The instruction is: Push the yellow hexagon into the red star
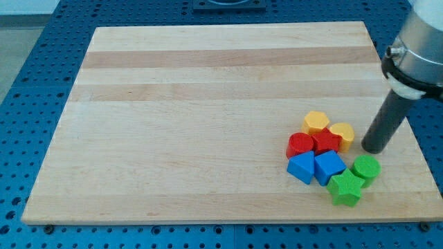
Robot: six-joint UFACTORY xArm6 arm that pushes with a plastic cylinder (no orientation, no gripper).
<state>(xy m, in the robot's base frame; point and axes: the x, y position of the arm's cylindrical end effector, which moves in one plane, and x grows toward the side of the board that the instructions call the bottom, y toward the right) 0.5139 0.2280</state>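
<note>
The yellow hexagon (316, 122) lies at the top of a tight cluster at the view's lower right. The red star (327, 142) sits just below it, touching it. A yellow heart-like block (342, 133) touches the star's right side. My tip (374, 148) rests on the board just right of the yellow heart block, a short gap away, and right of the red star.
A red round block (300, 144) sits left of the star. Two blue blocks (302, 167) (329, 166) lie below it. A green round block (365, 167) and a green star (345, 188) lie at the cluster's lower right, near the wooden board's (208, 104) bottom edge.
</note>
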